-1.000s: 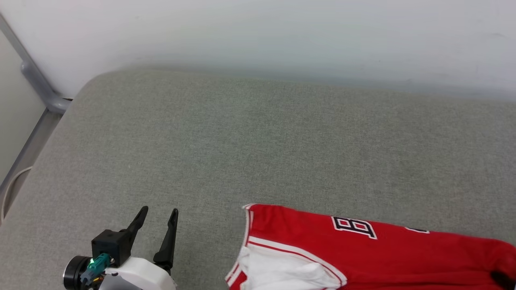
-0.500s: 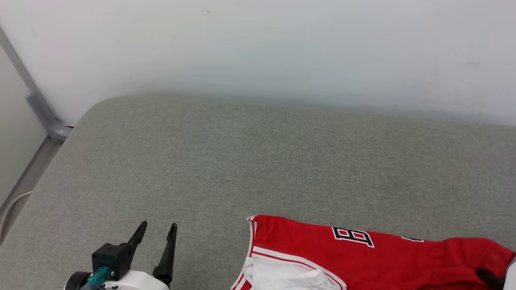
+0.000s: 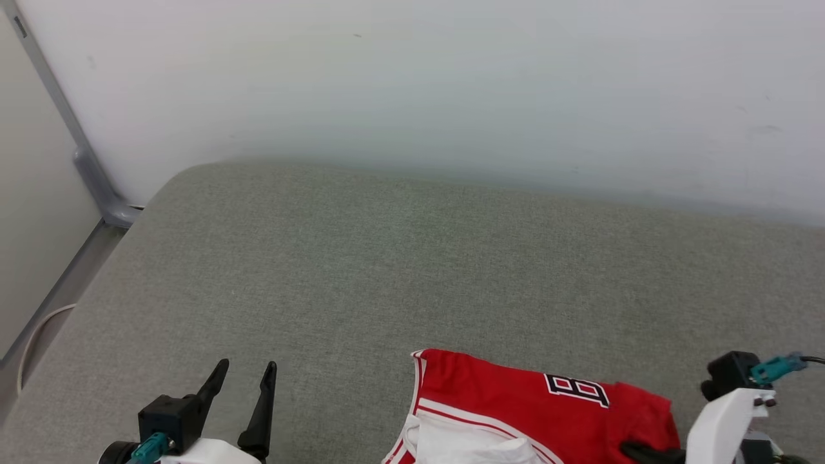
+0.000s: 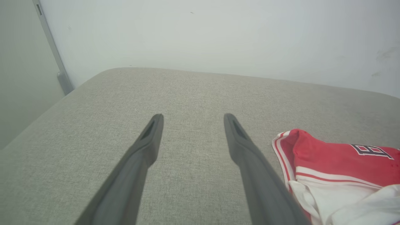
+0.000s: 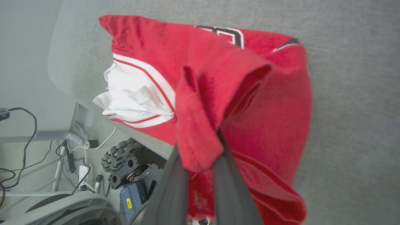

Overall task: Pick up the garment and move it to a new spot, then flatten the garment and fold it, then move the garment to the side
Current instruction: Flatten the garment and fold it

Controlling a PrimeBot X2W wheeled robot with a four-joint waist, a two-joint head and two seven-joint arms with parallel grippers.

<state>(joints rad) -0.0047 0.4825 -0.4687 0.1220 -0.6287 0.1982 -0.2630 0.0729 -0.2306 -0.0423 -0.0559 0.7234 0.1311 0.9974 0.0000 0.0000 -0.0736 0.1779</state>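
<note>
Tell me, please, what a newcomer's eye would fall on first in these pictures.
The red garment lies bunched at the near edge of the grey padded surface, a black white-edged letter showing. The right gripper is shut on a fold of its cloth; the left gripper stands open over bare surface to the garment's left.

Red garment, white red-striped trim, black lettering, on grey surface.

So the red jersey is crumpled at the near edge of the grey cushion, right of middle. White sleeve with striped trim bunched on its left, black "B" showing, right end pinched up by the right gripper.
</note>
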